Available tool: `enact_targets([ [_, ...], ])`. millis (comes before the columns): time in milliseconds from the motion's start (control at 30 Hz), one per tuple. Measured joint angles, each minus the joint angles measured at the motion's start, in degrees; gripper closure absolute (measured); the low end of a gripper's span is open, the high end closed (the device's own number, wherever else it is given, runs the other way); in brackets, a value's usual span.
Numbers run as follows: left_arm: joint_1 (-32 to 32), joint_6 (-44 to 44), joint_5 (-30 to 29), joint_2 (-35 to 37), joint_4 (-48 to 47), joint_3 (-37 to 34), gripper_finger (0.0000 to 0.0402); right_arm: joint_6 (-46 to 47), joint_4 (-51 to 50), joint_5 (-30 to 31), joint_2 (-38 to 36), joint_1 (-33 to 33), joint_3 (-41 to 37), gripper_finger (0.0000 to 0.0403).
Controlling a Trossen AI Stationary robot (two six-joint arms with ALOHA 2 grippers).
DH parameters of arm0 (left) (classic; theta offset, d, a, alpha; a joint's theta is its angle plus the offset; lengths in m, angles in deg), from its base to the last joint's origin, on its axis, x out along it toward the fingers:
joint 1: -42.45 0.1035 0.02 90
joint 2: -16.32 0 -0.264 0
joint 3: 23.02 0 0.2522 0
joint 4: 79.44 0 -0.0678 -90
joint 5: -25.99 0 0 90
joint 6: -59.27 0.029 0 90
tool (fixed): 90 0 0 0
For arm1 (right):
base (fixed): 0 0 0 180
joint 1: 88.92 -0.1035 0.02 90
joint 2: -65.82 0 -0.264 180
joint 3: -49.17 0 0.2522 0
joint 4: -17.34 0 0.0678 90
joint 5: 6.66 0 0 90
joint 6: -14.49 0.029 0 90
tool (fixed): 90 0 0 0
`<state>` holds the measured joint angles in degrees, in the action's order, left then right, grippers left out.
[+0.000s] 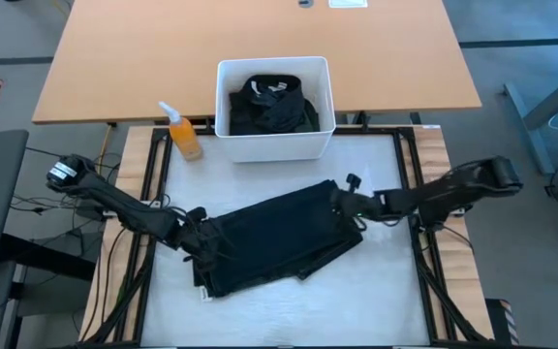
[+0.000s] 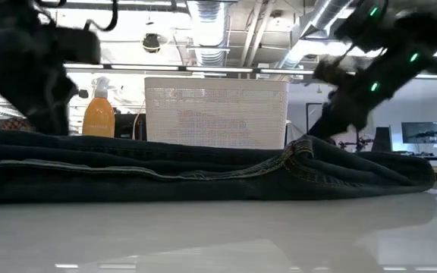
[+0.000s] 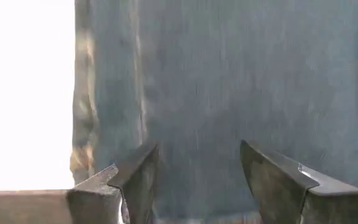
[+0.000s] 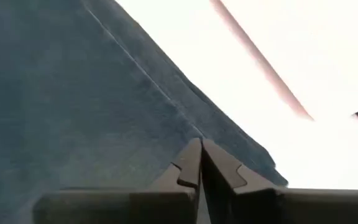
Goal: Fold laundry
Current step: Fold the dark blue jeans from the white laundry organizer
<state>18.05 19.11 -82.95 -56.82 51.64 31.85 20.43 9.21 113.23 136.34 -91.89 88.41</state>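
Note:
A dark denim garment point(image 1: 269, 237) lies folded and flat across the middle of the white table top point(image 1: 376, 291). In the low view the garment point(image 2: 203, 171) is a low, long mound. My left gripper point(image 1: 197, 233) is open over the garment's left end, its fingers point(image 3: 135, 180) standing apart above the cloth; whether they touch it I cannot tell. My right gripper point(image 1: 342, 199) is shut at the garment's right end. More dark laundry point(image 1: 274, 107) lies heaped in the white bin point(image 1: 274, 145). My right gripper's shut fingertips point(image 4: 191, 155) move above the garment's top layer close to its right-hand edge point(image 4: 185, 121). They come slanting down from the table's right side. No cloth shows between the fingers. The garment lies flat on the table, with a small bunched seam point(image 2: 300, 148) beside the fingers.
The white bin stands at the table's far edge, with an orange spray bottle point(image 1: 184, 136) to its left. A wooden desk point(image 1: 260, 39) lies beyond. Bare white table shows along the near edge point(image 1: 289, 320) and to the right of the garment.

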Motion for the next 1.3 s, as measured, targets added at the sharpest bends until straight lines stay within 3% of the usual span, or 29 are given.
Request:
enact_targets([
  [100, 0.0, 0.94, -4.37, 0.0, 3.13, 1.48, 0.0185, 6.32, -6.47, 0.08, -7.82, -0.93, 0.0, 0.0358],
  [233, -0.12, 8.35, -4.88, -0.11, 12.25, 1.55, 0.0185, 21.69, -18.0, -2.23, -16.17, -0.25, 0.0, 0.0345],
  [433, -0.11, 17.71, -5.31, -3.26, 25.63, 1.16, 0.0185, 38.43, -30.97, -6.12, -19.8, 0.15, 0.0, 0.0282],
  [533, -0.12, 21.75, -4.33, -6.75, 30.16, 1.0, 0.0185, 41.81, -31.49, -6.35, -18.91, 0.45, 0.0, 0.0227],
  [700, 0.04, 23.06, 0.18, -12.52, 33.9, 1.0, 0.0185, 42.3, -29.76, -11.78, -15.77, 2.28, -0.14, 0.0138],
  [867, 0.04, 20.35, 1.29, -17.45, 35.28, 1.0, 0.0185, 43.03, -18.26, -16.69, -11.89, 3.81, -5.56, 0.01],
  [967, 0.04, 19.58, 2.03, -19.44, 36.29, 1.0, 0.0185, 44.0, -10.75, -19.25, -9.6, 4.29, -8.51, 0.0098],
  [1133, 0.04, 19.46, 1.93, -20.65, 36.48, 1.0, 0.0185, 45.9, -9.07, -18.86, -5.8, 2.55, -9.7, 0.0126],
  [1200, 0.07, 19.27, 1.86, -20.65, 36.48, 1.02, 0.0185, 45.88, -8.36, -17.94, -4.8, 1.4, -9.68, 0.0159],
  [1300, 0.15, 19.1, 1.76, -20.65, 36.54, 1.02, 0.0185, 44.84, -6.09, -17.25, -4.64, 0.13, -9.88, 0.0251],
])
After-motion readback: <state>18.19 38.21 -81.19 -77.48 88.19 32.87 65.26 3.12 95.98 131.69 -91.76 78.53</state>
